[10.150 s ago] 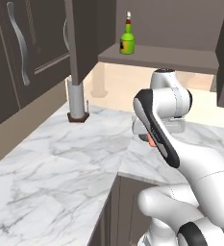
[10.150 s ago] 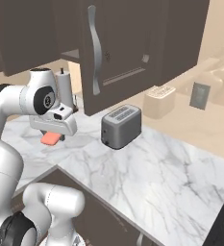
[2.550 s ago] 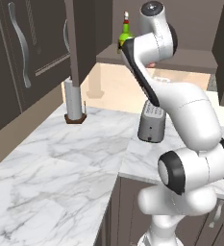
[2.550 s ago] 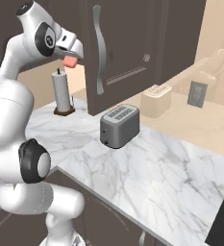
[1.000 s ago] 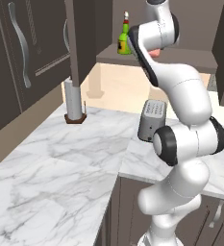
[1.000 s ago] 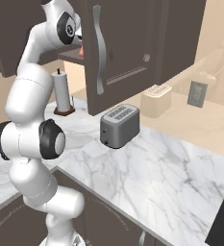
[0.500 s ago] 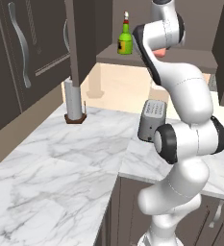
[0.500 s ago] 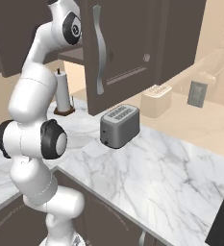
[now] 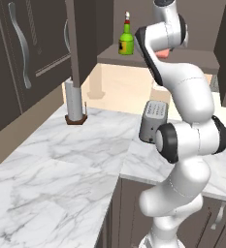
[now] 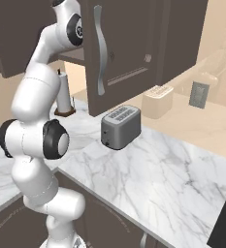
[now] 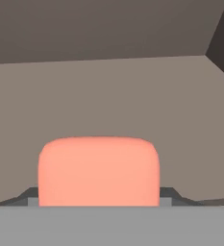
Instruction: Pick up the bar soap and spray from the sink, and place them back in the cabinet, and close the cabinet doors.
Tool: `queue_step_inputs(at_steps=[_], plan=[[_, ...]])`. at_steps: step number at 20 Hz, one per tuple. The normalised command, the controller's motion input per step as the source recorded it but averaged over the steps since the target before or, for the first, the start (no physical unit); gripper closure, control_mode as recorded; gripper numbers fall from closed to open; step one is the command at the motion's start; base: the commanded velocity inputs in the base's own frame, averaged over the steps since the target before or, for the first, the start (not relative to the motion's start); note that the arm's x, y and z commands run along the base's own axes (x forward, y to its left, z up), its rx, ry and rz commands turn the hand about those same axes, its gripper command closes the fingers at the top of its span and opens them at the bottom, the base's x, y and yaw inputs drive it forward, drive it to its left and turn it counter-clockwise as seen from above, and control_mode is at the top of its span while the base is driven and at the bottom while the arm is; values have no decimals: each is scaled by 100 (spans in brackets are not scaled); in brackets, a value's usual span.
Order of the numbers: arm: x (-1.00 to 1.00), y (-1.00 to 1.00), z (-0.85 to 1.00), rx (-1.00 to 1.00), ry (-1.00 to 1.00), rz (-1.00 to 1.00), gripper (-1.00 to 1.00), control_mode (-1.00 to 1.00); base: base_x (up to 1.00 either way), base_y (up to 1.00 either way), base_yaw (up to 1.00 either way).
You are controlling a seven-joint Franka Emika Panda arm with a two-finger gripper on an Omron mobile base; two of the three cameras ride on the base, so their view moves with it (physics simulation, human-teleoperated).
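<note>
Spray (image 9: 126, 40) on cabinet (image 9: 192, 57) shelf

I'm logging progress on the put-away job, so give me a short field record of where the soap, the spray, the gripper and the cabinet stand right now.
bar soap: salmon-pink bar between the gripper's fingers, inside the cabinet above the shelf
spray: green bottle upright on the cabinet shelf, left of the arm
gripper: raised into the cabinet, closed on the bar soap
cabinet doors: open; one door swung out over the counter
counter: toaster and paper towel holder
</note>
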Motion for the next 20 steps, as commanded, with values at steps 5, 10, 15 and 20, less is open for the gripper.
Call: queue_step_inputs(at_steps=[5,10,15,20], plan=[[9,-5,-12,0,0,-3,100,-100,0,0,0],[8,-2,-10,0,0,-1,100,-100,0,0,0],[10,-6,-4,0,0,0,100,-100,0,0,0],[4,-19,0,0,0,0,100,-100,0,0,0]])
